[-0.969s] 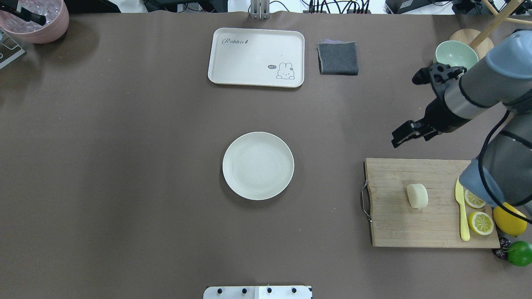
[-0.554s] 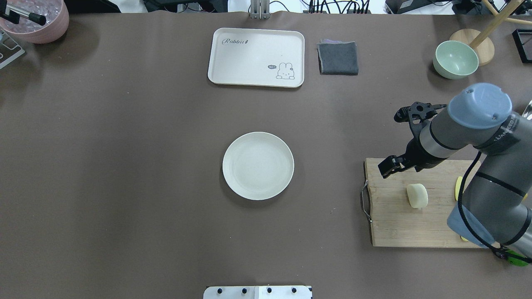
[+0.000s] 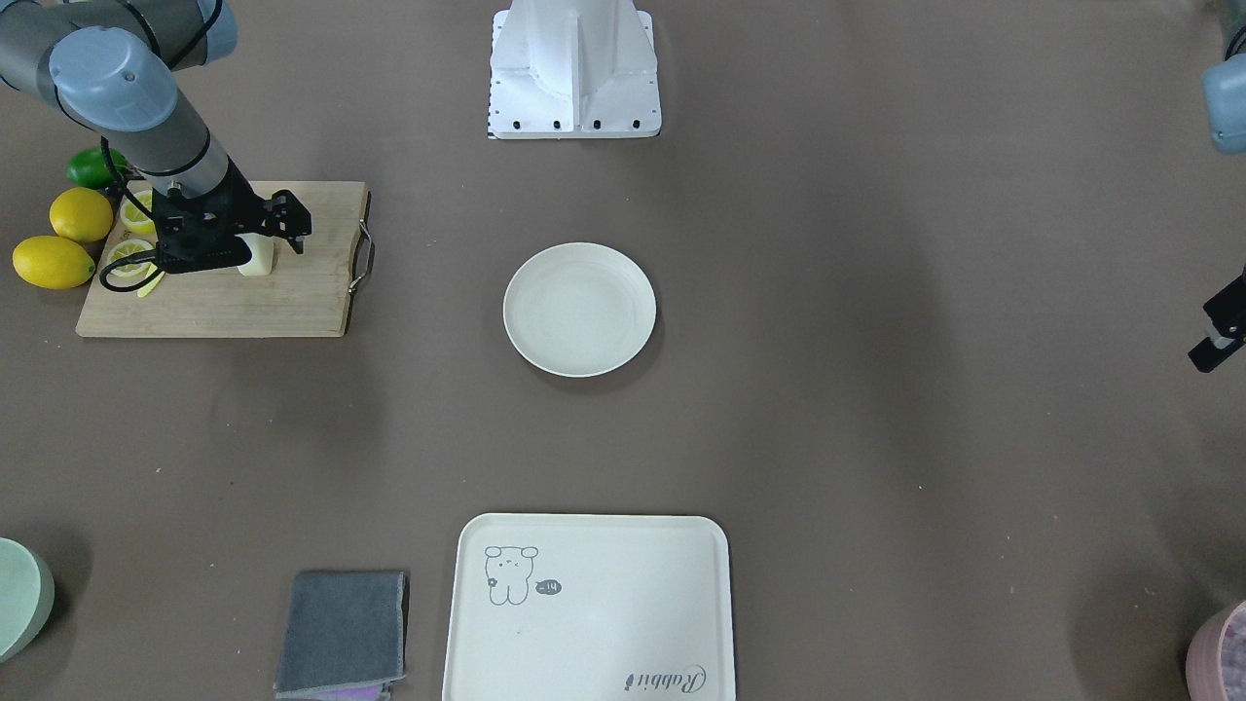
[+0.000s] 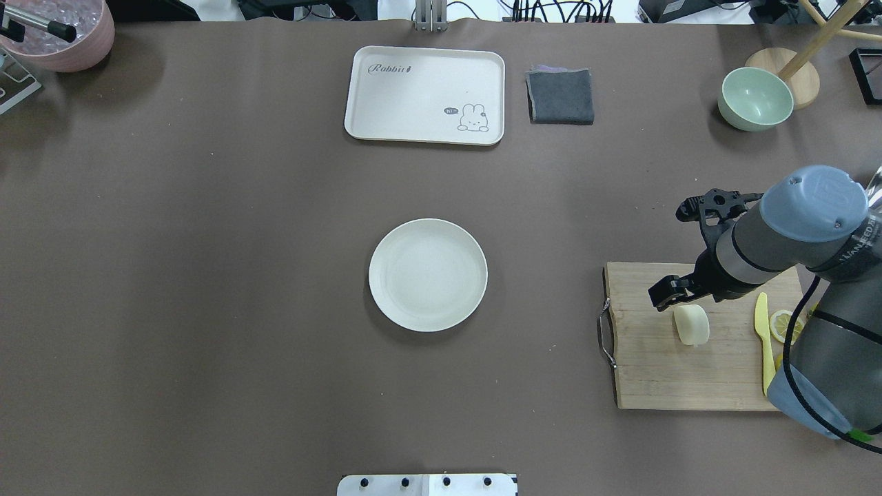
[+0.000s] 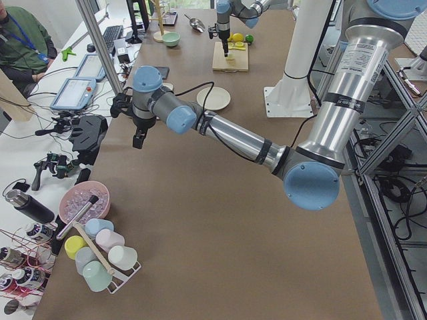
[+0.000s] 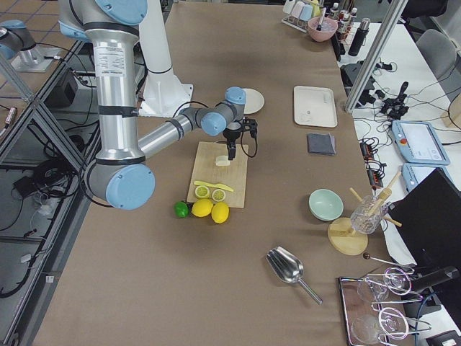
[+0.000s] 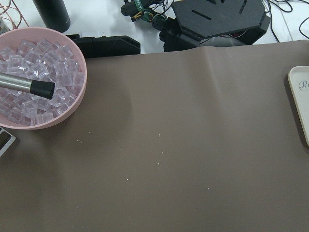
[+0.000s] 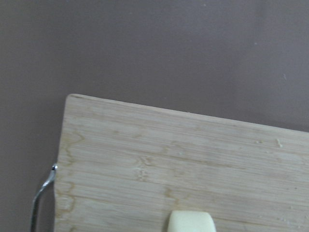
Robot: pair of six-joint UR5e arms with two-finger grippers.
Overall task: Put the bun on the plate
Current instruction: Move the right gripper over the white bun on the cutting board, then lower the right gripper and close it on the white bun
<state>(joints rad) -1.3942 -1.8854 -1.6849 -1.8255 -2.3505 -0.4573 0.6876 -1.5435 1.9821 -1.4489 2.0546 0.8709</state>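
1. Logged the right arm (image 4: 765,251) reaching over the right side of the table (image 4: 207,275). Found the left arm (image 5: 233,137) well apart at the far-left corner, near a pink bowl of ice cubes (image 7: 34,82). Judged the right arm much the nearer to the work.
2. Found the wooden cutting board (image 4: 661,379) under the right arm, with its metal handle (image 4: 605,337) facing the table's middle.
3. Noted the plate (image 4: 428,275) at table centre, well apart from the board, with nothing on it.
4. Located the bun (image 4: 691,324) lying on the board, apart from everything else. Read its long axis as running roughly toward and away from the robot, slightly skewed.
5. Placed the right gripper (image 4: 672,291) just beyond the bun's far end, not over its middle. Saw only the bun's end at the bottom edge of the right wrist view. Read the right gripper as above the board, but could not read its exact height or the jaw opening; saw nothing held. Could not read the opening of the left gripper (image 3: 1212,346) either.
6. Judged the next need: a short shift back toward the robot to centre over the bun, then a close across its short width.
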